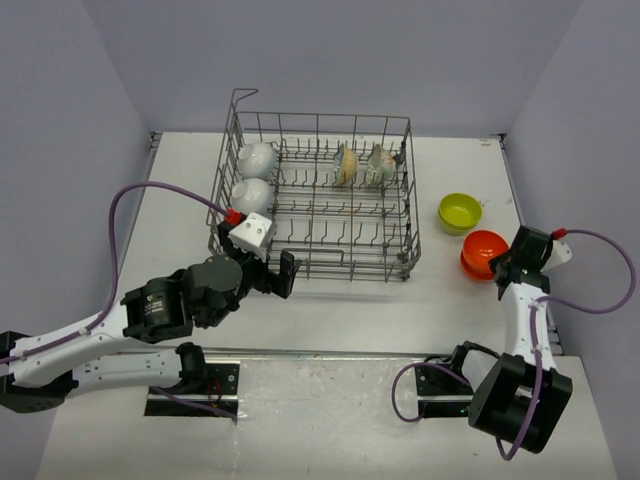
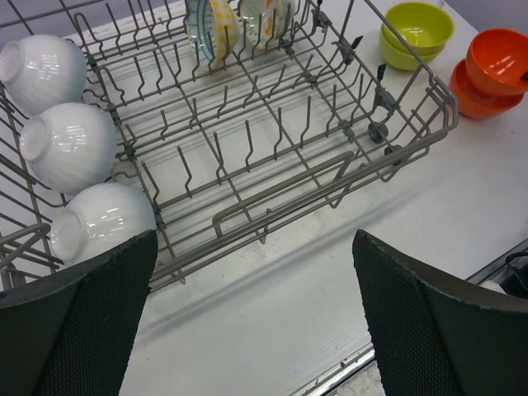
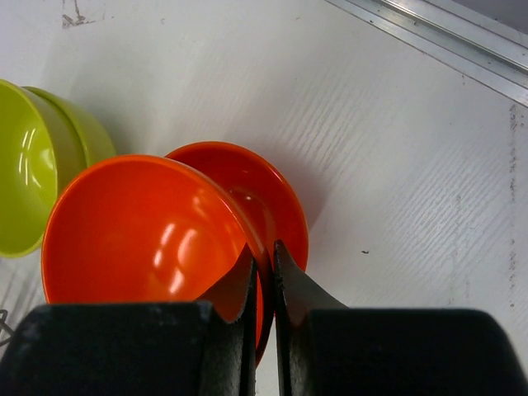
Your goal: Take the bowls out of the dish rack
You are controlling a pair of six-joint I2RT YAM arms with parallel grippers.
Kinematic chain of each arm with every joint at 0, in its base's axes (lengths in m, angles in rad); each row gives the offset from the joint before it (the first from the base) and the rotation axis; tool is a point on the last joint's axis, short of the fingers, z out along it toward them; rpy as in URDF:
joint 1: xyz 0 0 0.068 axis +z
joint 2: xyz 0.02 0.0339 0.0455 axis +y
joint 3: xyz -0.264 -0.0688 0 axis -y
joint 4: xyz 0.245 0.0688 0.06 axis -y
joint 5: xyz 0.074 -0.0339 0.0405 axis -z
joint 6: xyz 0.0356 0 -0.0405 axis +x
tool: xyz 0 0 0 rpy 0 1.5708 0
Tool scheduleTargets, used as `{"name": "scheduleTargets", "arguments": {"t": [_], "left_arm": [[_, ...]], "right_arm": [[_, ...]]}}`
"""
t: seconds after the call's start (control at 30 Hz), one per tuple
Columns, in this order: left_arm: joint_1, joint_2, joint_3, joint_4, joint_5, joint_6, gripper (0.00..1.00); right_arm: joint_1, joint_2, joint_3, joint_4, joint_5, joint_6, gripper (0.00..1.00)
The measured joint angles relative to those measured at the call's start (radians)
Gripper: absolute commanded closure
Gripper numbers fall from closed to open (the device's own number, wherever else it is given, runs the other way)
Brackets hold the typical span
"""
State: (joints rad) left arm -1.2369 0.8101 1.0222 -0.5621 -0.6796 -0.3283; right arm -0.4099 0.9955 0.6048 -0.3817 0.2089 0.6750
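At the near side of the table (image 1: 350,320), the left gripper (image 2: 254,239) hangs with its 2 fingers spread wide and nothing between them, just off the near left corner of the dish rack (image 2: 330,177). On the right, the right gripper (image 3: 264,247) has its fingers pressed together on the rim of the upper orange bowl (image 3: 140,231), 1 finger inside the rim and 1 outside. That bowl sits tilted in the lower orange bowl (image 3: 256,177), which rests on the table to the right of the rack. Just beyond and to the left of the orange pair, 2 yellow-green bowls (image 1: 459,211) stand nested on the table, close to the rack's right wall. Inside the rack, 3 white bowls (image 2: 103,219) lie on their sides in a row along the left wall, running from the near corner toward the back; in the top view the nearest 1 is hidden under the left wrist. At the far right of the rack, 2 floral bowls (image 1: 346,163) stand on edge between the tines, side by side. A raised wire loop stands at the rack's far left corner.
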Motion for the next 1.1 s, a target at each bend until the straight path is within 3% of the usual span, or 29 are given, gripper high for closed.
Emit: {"name": "scheduleTargets", "arguments": {"t": [0.23,0.33,0.37,0.5,0.73,0.77,0.8,0.83,1.0,1.1], "left_arm": [[0.000,-0.008,0.000,0.007,0.026,0.006,0.00],[0.000,-0.010,0.000,0.008,0.034,0.006,0.00],[0.000,-0.011,0.000,0.008,0.037,0.006,0.00],[0.000,-0.011,-0.002,0.024,0.053,0.006,0.00],[0.000,0.011,-0.002,0.033,0.068,-0.003,0.00],[0.000,0.019,-0.002,0.034,0.066,-0.008,0.00],[0.000,0.027,-0.002,0.034,0.062,-0.018,0.00],[0.000,0.039,-0.002,0.036,0.056,-0.029,0.00],[0.016,0.116,-0.002,0.067,0.029,-0.068,0.00],[0.097,0.177,-0.001,0.105,0.072,-0.090,0.00]], "right_arm": [[-0.004,0.035,-0.043,0.025,0.000,0.008,0.94],[-0.005,0.041,-0.056,0.037,0.000,0.018,0.85],[-0.005,0.040,-0.056,0.040,0.000,0.019,0.76],[-0.007,0.022,-0.057,0.053,-0.008,0.029,0.57],[-0.008,-0.031,-0.058,0.054,-0.030,0.034,0.34],[-0.009,-0.047,-0.057,0.051,-0.038,0.034,0.24],[-0.009,-0.062,-0.057,0.048,-0.044,0.037,0.22],[-0.008,-0.079,-0.057,0.044,-0.046,0.036,0.09],[-0.009,-0.124,-0.021,0.005,-0.053,0.032,0.07],[-0.009,-0.159,0.008,-0.026,-0.075,0.032,0.07]]}}
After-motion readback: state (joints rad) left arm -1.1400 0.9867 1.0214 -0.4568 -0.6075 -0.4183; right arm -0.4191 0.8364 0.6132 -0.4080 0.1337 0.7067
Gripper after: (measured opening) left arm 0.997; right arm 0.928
